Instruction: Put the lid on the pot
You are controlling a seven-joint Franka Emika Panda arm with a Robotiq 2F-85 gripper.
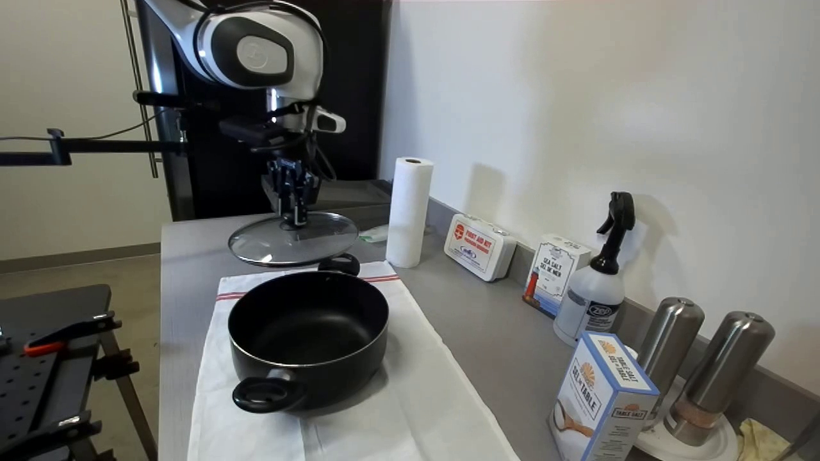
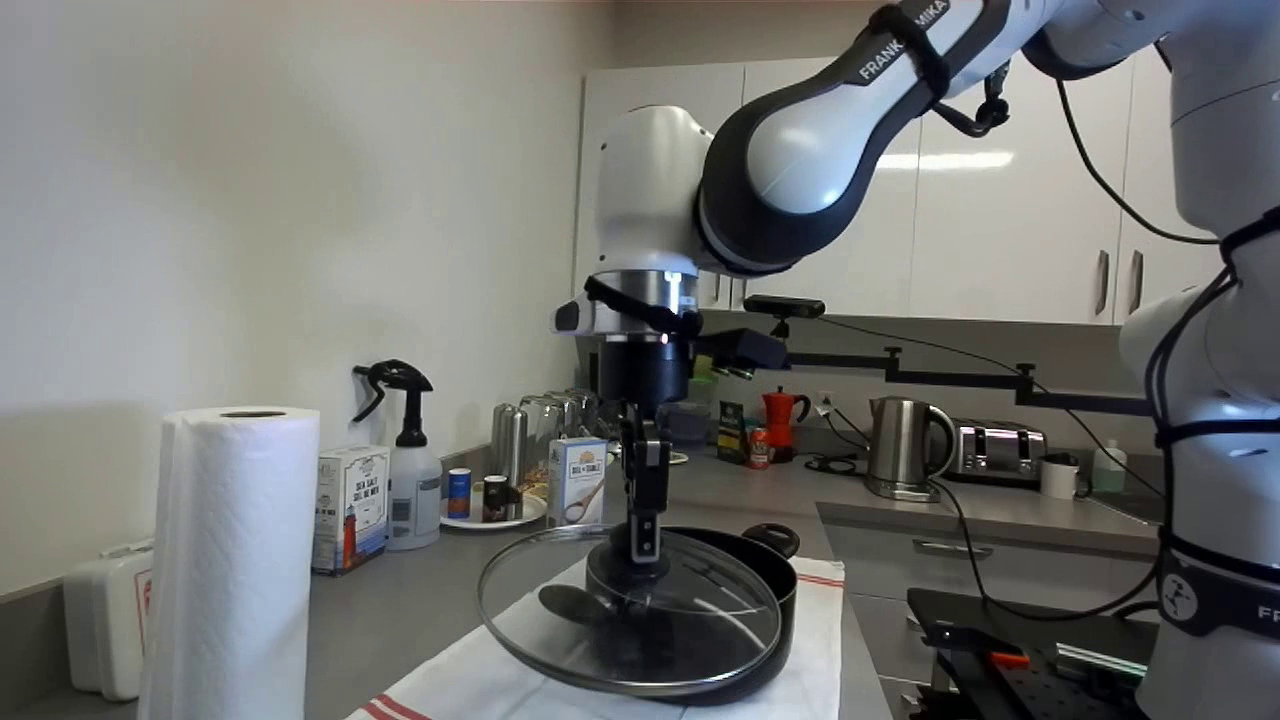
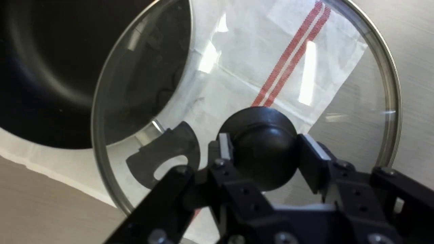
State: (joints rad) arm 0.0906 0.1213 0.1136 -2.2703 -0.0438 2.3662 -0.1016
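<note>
Tool (image 3: pixel 266 148) gripping 1 lid (image 1: pixel 295 246), nr 1 pot (image 1: pixel 309 346) — w/ 2 handles (image 1: pixel 291 391)

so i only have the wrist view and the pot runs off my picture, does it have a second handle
Observer: Yes. In an exterior view a second black handle sticks out of the pot, opposite the one you see through the lid.

Operator: ok, anything standing near the lid that i'm missing

Observer: A paper towel roll stands upright near it; a gap shows between the two in both exterior views.

Operator: and does the cloth reach past that second handle

Observer: Yes, in an exterior view the white cloth runs on beyond it.
</note>
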